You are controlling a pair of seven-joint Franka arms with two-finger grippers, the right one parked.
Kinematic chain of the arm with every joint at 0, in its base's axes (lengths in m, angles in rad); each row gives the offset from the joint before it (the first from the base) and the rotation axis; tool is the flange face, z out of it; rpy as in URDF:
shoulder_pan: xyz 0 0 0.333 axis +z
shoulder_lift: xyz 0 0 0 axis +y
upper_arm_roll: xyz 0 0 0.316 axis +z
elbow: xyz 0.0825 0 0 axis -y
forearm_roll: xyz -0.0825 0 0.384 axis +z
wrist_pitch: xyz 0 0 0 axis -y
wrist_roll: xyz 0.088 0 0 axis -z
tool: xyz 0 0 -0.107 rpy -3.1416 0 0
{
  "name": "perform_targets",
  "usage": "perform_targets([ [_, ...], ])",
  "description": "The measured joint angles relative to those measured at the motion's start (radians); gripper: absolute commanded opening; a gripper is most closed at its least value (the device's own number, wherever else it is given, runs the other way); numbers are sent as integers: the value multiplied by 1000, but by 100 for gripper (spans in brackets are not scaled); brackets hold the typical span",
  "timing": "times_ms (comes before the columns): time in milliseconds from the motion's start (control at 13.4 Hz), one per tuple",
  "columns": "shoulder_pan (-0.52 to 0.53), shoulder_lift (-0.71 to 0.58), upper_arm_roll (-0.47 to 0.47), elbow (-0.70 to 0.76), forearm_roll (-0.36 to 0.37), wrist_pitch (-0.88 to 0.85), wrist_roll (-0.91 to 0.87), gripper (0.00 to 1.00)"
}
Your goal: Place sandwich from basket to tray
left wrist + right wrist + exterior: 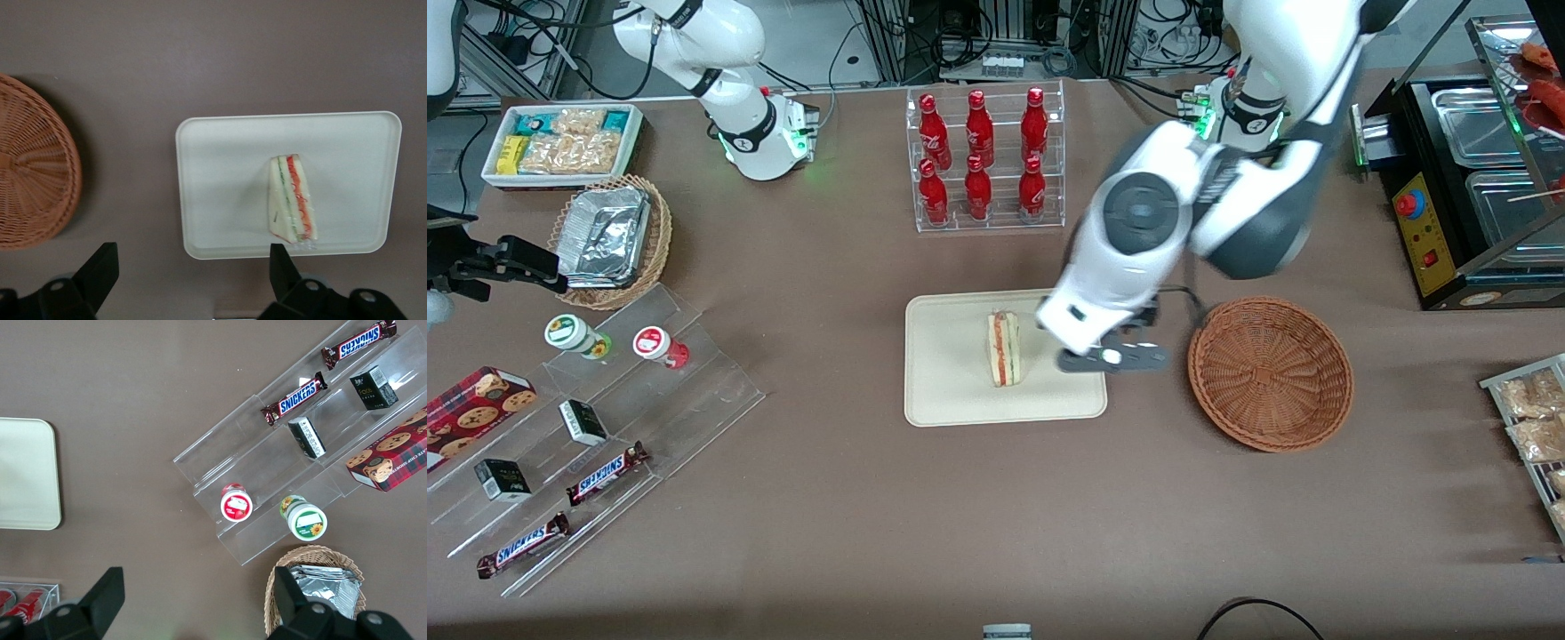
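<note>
Our hand (1113,357), fingers apart, above the tray's (951,400) three-o'clock edge, sandwich (1003,348) on it, wicker basket (1270,372) beside.

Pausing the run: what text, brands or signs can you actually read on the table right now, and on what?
"SNICKERS": on the two chocolate bars on the clear stepped stand.
Red bottles: white script, too small to read.
Small black boxes, cookie box, two jar lids: print unreadable.
Sandwich, tray, basket: no text.
Gripper, open above the table beside the tray: no markings visible.
</note>
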Motion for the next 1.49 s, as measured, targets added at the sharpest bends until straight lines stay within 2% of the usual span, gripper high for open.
perform_targets([
  [223, 2, -42, 109, -20, -51, -24, 96, 100],
  [521, 2, -67, 227, -26, -69, -75, 200, 100],
  [819, 4, -194, 315, -137, -86, -82, 283, 100],
  [968, 36, -253, 311, -192, -86, -82, 296, 100],
  [1489, 337, -328, 129, -233, -86, -143, 426, 100],
])
